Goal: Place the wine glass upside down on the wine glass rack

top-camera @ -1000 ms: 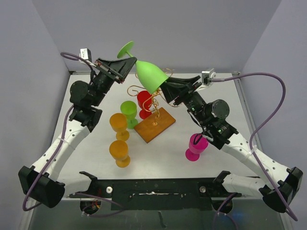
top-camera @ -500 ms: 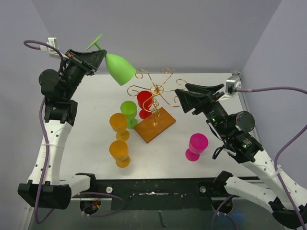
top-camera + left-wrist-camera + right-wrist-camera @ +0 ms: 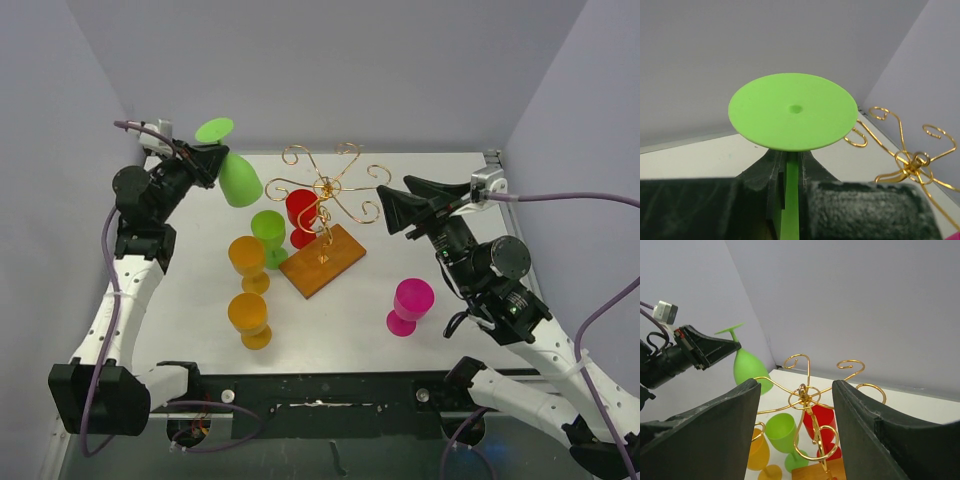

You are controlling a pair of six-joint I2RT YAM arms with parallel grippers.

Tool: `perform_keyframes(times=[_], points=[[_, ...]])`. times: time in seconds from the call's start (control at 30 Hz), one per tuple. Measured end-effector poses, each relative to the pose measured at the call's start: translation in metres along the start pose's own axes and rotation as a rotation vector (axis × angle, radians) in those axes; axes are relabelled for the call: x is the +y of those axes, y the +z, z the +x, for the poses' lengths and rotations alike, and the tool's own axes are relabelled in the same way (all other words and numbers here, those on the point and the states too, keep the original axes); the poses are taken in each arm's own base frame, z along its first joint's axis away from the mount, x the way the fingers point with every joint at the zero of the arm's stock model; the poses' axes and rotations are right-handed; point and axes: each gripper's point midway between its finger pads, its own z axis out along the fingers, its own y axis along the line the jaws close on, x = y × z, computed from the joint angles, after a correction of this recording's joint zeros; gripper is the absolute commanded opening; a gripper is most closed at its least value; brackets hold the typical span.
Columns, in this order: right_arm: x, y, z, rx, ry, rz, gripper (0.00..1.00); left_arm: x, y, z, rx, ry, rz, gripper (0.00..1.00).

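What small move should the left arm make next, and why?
Probably ease the light green plastic wine glass right, toward the nearest curled arm of the thin gold wire rack. The left gripper clamps its stem, foot up, bowl down, left of the rack and apart from it.

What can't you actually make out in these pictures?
- Left wrist view: the bowl of the light green plastic wine glass, hidden beneath its foot and the left gripper.
- Right wrist view: the brown wooden base of the gold wire rack, mostly cut off by the bottom edge.
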Motion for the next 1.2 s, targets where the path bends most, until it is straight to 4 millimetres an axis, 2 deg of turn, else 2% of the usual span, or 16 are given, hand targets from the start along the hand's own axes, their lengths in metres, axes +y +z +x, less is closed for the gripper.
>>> perform_keyframes(times=[0.1,0.17,0.37,0.5,0.9,1.2], points=[[-0.003,-0.001,0.001,0.0,-0.023,0.01,0.6,0.0,-0.003,0.028,0.039,0.03,0.062,0.0],[-0.005,-0.002,0.004,0.005,-0.034,0.012,0.6,-0.005,-0.003,0.038,0.052,0.053,0.125,0.0],[-0.006,-0.002,0.007,0.009,-0.053,0.012,0.6,-0.03,0.001,0.033,0.006,0.134,0.309,0.0],[-0.007,-0.003,0.01,0.015,-0.058,0.013,0.6,-0.042,0.003,0.036,-0.008,0.186,0.399,0.0],[-0.007,-0.004,0.008,0.008,-0.056,0.011,0.6,-0.04,0.016,0.088,0.108,0.175,0.532,0.0],[-0.007,-0.003,0.01,0.015,-0.054,0.012,0.6,-0.064,0.025,0.103,0.122,0.19,0.645,0.0]])
